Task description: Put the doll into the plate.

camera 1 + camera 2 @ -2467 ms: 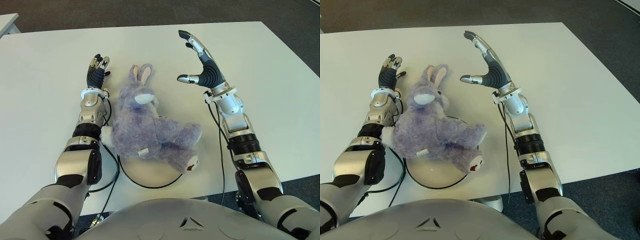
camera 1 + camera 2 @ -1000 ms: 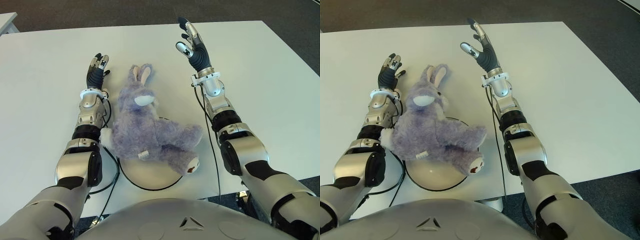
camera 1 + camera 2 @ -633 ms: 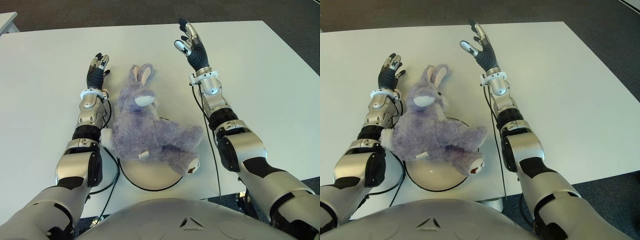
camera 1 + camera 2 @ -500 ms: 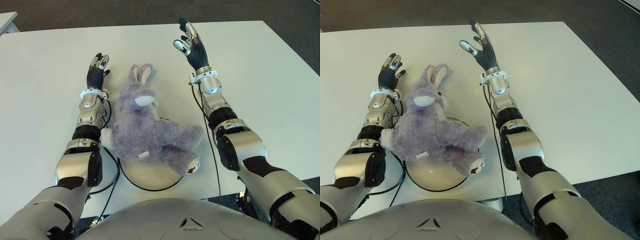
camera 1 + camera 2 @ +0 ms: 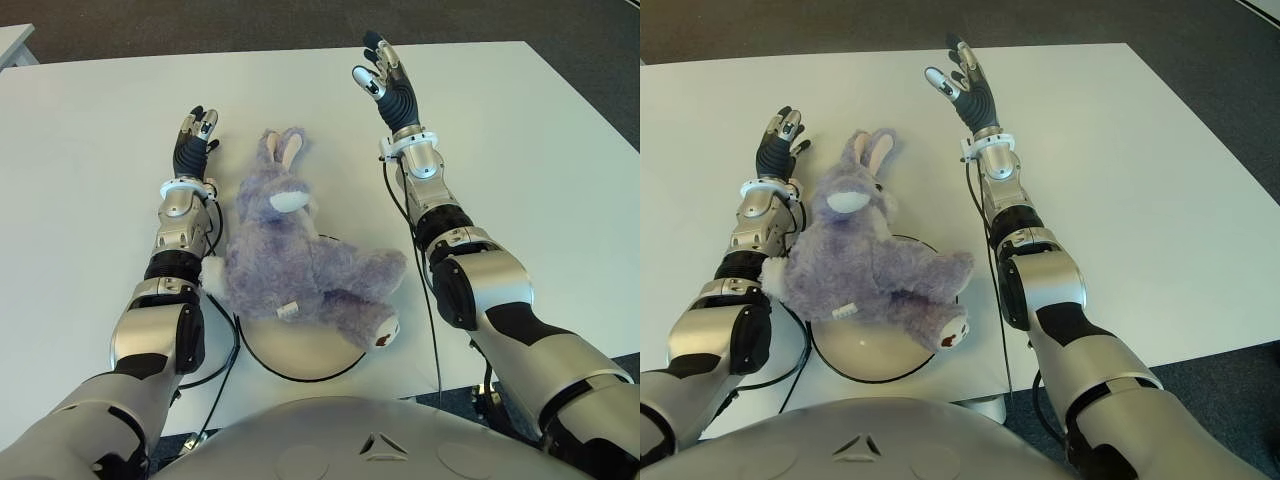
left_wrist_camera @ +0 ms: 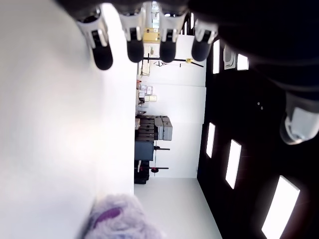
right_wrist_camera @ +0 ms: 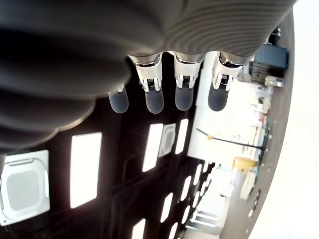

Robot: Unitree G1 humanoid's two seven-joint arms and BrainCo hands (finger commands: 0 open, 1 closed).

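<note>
White tabletop (image 5: 90, 110) | purple doll (image 5: 300, 265) sprawled across plate (image 5: 300, 352) at near edge, head overhanging; likely soft, light, best gripped round torso | left robot hand (image 5: 193, 140) and right robot hand (image 5: 385, 85) outstretched, empty

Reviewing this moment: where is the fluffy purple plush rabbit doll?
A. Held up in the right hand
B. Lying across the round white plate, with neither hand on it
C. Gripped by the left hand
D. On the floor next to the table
B. The fluffy purple plush rabbit doll lies across the round white plate, while the left hand and the right hand are open on either side, holding nothing.
</note>
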